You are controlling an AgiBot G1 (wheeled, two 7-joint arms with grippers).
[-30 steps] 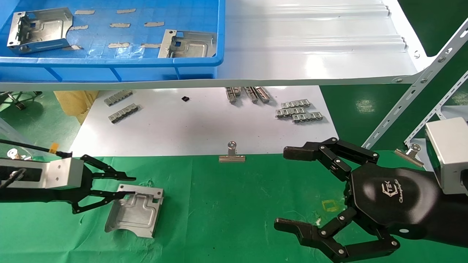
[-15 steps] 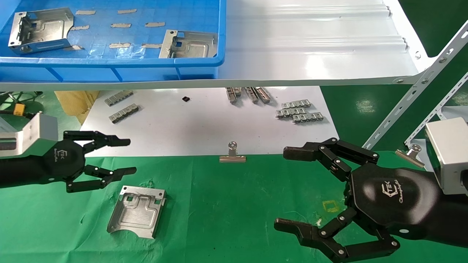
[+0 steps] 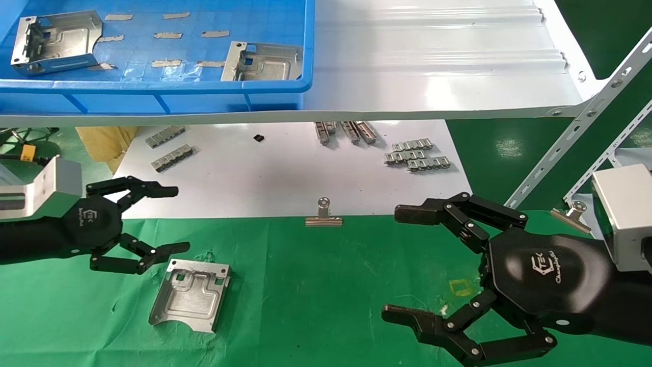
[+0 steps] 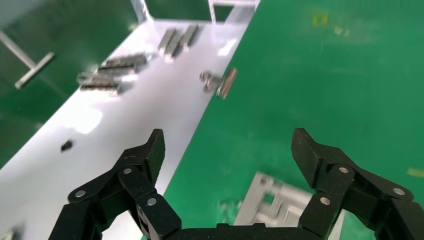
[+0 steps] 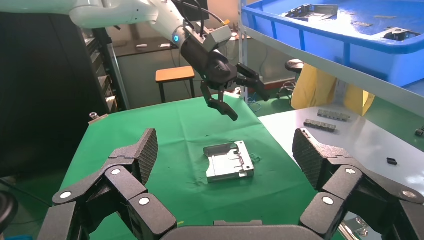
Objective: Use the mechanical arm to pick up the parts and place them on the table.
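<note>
Item: left gripper (image 3: 170, 219), fingers spread, holding nothing, above the green table (image 3: 326, 285). One bracket (image 3: 191, 294) lies flat just beside it; two wait in the blue bin (image 3: 153, 84). I'd lift clear before reaching up. Right gripper (image 3: 402, 262) idle, spread.

The left claw (image 4: 227, 160) hangs spread wide above a bracket (image 4: 280, 205) on green cloth (image 4: 320, 90).

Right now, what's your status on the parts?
Left gripper open, empty, raised beside one part lying flat on the green table. Right gripper open, idle. Two parts in blue bin. Nothing blocking.
</note>
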